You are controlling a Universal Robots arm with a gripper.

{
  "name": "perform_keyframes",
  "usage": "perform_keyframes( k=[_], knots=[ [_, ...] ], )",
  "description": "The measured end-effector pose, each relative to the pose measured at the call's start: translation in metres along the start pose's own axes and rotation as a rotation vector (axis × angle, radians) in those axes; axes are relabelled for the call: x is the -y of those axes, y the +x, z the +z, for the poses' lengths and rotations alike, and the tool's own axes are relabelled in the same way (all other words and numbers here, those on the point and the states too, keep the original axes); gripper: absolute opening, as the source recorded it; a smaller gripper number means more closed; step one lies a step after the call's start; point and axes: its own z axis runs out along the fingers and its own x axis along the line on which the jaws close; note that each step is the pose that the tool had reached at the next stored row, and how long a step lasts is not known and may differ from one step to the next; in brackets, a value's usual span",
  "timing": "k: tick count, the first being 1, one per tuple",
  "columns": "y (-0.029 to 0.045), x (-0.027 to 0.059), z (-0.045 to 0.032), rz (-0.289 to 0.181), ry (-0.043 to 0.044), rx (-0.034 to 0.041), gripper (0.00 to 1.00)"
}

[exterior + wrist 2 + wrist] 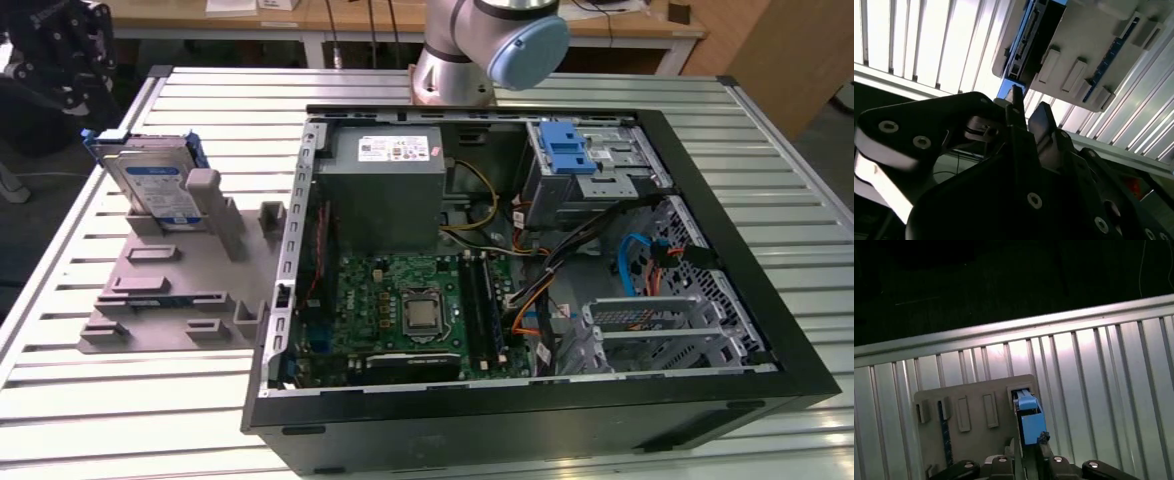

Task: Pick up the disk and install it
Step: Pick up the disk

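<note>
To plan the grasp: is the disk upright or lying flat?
Upright: the disk stands on edge in the grey holder.

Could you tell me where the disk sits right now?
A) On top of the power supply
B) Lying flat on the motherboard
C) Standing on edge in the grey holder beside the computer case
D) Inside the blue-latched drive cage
C: the disk stands upright in the grey holder on the table, to the exterior view's left of the open computer case.
</note>
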Motion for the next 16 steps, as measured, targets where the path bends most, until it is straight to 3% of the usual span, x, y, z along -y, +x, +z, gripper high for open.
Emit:
perform_keyframes(
  k=[4, 6, 8, 9, 16],
  knots=[
    [-0.0004, 0.0001, 0.0037, -0.043, 0.0040, -0.0008, 0.41],
    [-0.0004, 0.0002, 0.0058, -0.063, 0.0063, -0.0010, 0.53],
    [-0.0004, 0.0002, 0.0084, -0.092, 0.0069, -0.0018, 0.53],
    [-0.0003, 0.0003, 0.0097, -0.108, 0.0070, -0.0023, 0.59],
    [0.0001, -0.0037, 0.0191, -0.131, 0.0072, -0.0017, 0.59]
  ],
)
